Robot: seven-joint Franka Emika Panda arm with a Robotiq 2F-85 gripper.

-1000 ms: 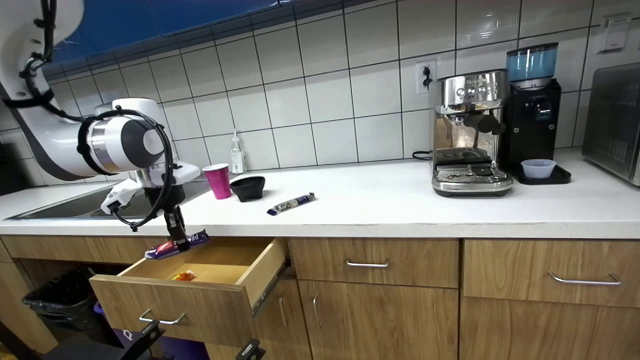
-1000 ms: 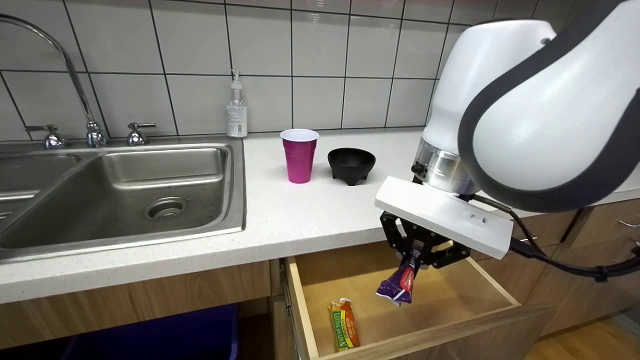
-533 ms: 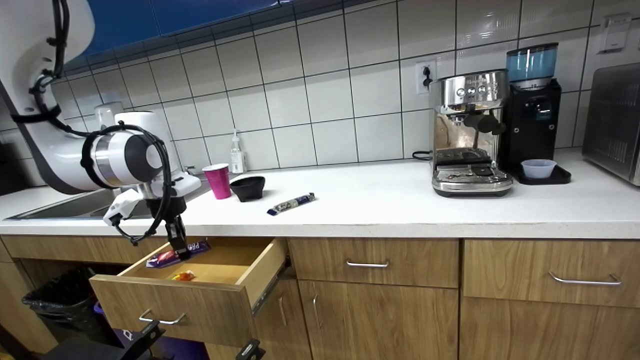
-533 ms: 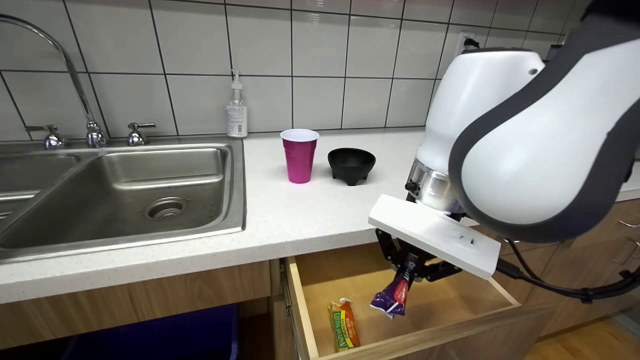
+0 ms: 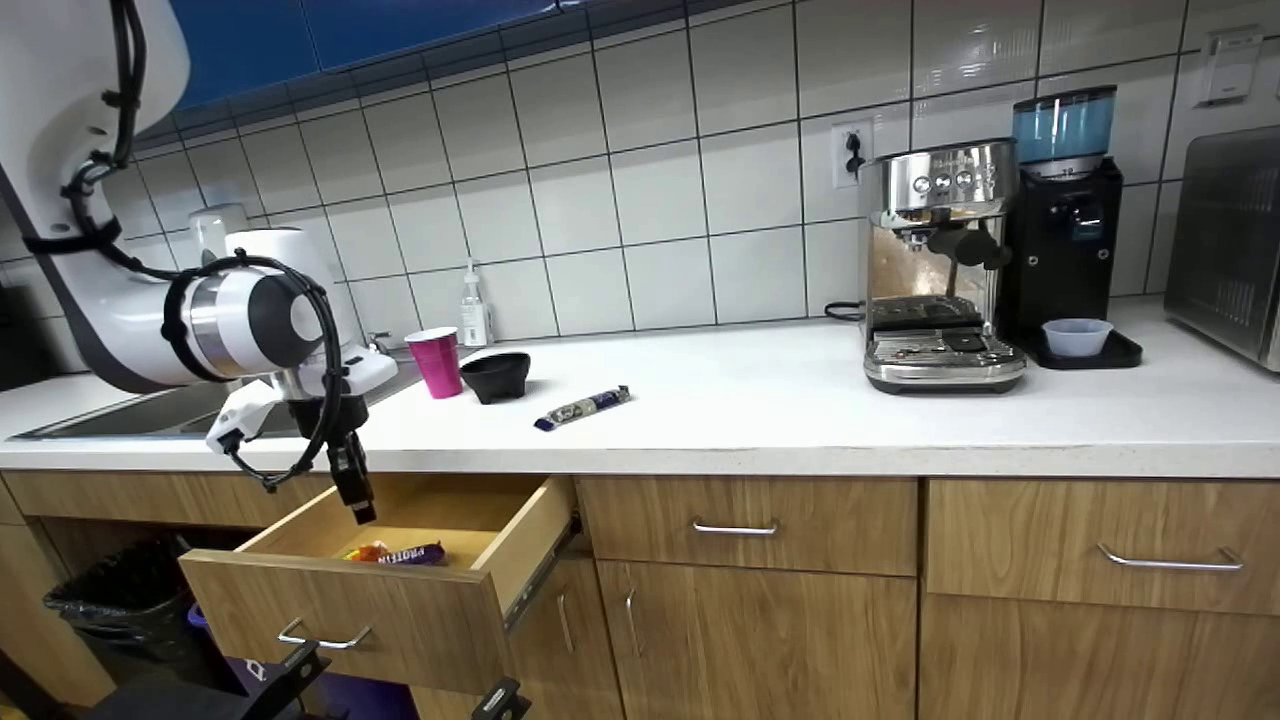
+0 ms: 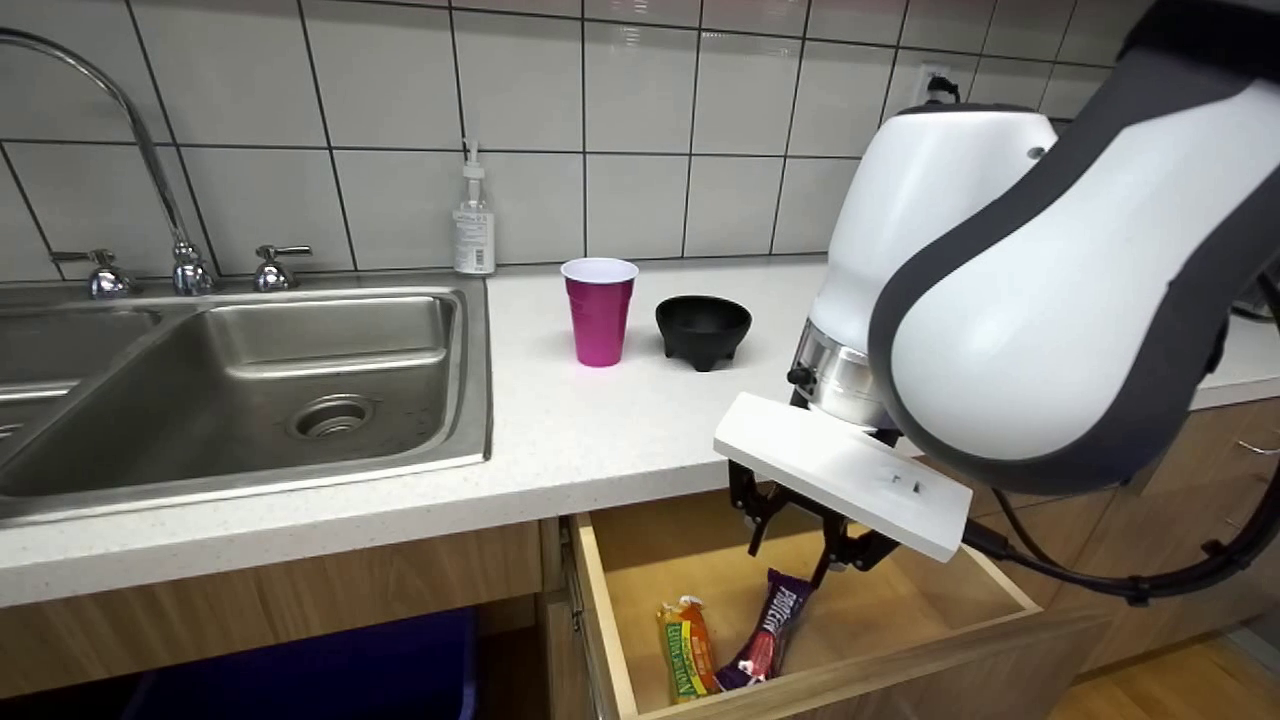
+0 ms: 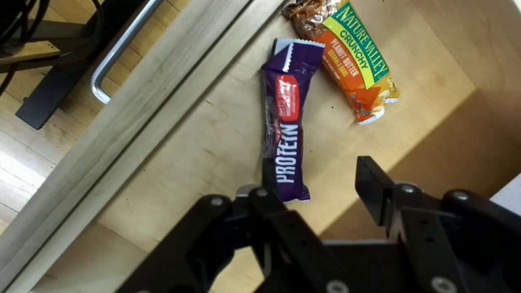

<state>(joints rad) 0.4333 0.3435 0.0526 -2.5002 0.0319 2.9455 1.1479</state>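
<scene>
My gripper (image 6: 786, 568) is open and empty above the pulled-out drawer (image 5: 345, 605). A purple protein bar (image 6: 768, 630) lies on the drawer floor just below the fingers; it also shows in the wrist view (image 7: 287, 118). In the wrist view, the left finger covers part of the bar's near end and the right finger stands apart from it. I cannot tell whether a finger touches the bar. An orange and green granola bar (image 7: 354, 57) lies beside the purple bar, near the drawer's front; it also shows in an exterior view (image 6: 688, 650).
On the white counter (image 5: 720, 400) are a blue-silver wrapped bar (image 5: 582, 408), a pink cup (image 6: 600, 315) and a black bowl (image 6: 703, 330). A steel sink (image 6: 470, 400) and soap bottle (image 6: 474, 225) are nearby. A coffee machine (image 5: 942, 265) stands farther along.
My gripper has moved down over the drawer and opened. The purple bar has left the fingers and now lies on the drawer floor by the granola bar.
</scene>
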